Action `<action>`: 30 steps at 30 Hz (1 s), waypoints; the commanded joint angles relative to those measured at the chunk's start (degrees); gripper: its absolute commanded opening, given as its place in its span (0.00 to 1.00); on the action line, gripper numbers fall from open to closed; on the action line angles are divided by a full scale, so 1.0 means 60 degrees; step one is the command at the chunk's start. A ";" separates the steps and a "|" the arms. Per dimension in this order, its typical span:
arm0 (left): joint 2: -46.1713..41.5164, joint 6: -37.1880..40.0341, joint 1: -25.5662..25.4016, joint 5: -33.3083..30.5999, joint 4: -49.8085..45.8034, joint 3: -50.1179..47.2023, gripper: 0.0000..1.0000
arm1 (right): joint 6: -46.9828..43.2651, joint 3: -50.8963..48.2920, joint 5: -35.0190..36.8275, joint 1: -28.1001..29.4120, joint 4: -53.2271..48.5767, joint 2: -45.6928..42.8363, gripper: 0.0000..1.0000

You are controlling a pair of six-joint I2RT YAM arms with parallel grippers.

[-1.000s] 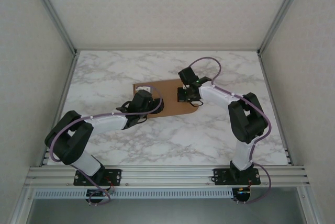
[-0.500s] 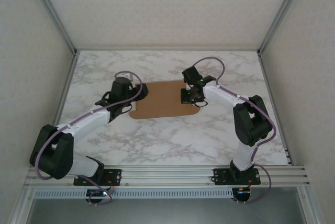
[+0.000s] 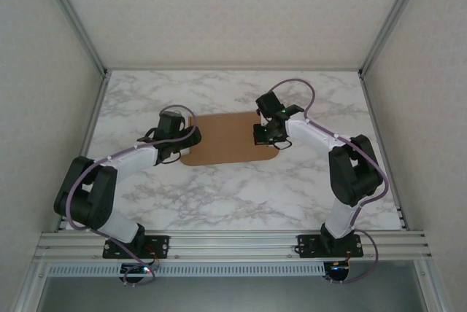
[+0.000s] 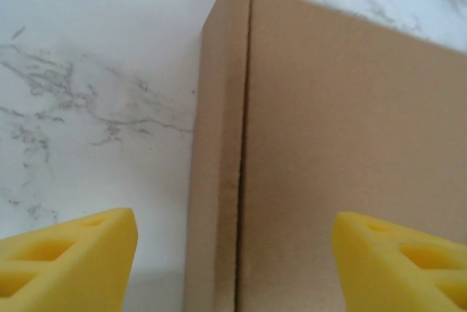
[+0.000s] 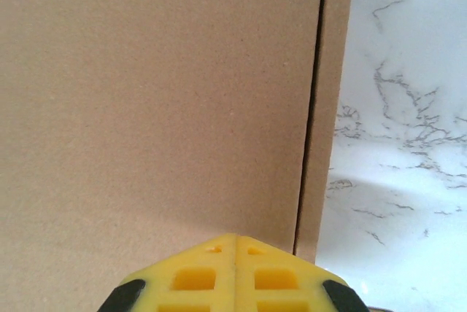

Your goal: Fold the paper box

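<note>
paper box (image 3: 230, 138) on table (image 3: 241, 195); roughly central

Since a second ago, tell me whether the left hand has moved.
Yes: the left hand moved leftward and slightly farther away, toward the white marble table's left edge.

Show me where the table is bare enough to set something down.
Bare: the wide table strip between the paper box and the arm bases, and the band between box and back wall. Crowded: the box's two ends, with the left fingers and right fingers at them.

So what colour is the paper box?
Plain brown, unprinted; the paper box shows best in the right wrist view.
</note>
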 commanded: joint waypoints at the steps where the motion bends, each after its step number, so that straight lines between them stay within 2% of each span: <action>1: 0.0518 -0.0296 0.0046 0.0186 -0.0310 -0.0133 0.70 | -0.0291 0.0102 0.0175 -0.0040 -0.0460 -0.0418 0.00; 8: 0.0819 -0.0329 0.0044 -0.0544 -0.1080 -0.0100 0.64 | -0.0556 0.0492 0.0581 -0.0055 -0.0820 -0.0833 0.00; 12: 0.0830 -0.0216 0.0044 -0.0470 -0.0802 -0.0258 0.58 | -0.0514 0.0704 0.0578 -0.0134 -0.0695 -0.0797 0.01; 14: 0.0818 -0.0071 0.0055 -0.0498 -0.0727 -0.0273 0.57 | -0.0448 0.0745 0.0330 -0.0272 -0.0526 -0.0666 0.12; 16: 0.0744 0.0260 0.0045 -0.0499 -0.0699 -0.0175 0.61 | -0.0298 0.0550 -0.0643 -0.0626 0.0016 -0.0616 0.23; 18: 0.0604 0.0651 0.0045 -0.0456 -0.0661 -0.0021 0.65 | 0.0058 0.0246 -0.1747 -0.1058 0.0678 -0.0616 0.38; 21: 0.0282 0.0883 0.0095 -0.0138 -0.0386 0.0072 0.68 | 0.0134 0.0074 -0.2372 -0.1377 0.1213 -0.0574 0.53; 25: 0.0552 0.0831 0.0312 0.0540 -0.0483 0.0492 0.68 | 0.0427 -0.0226 -0.2707 -0.1909 0.1911 -0.0352 0.65; 30: 0.0992 0.0781 0.0381 0.1281 -0.0030 0.0348 0.64 | 0.1156 -0.0672 -0.4011 -0.2666 0.3111 0.0400 0.73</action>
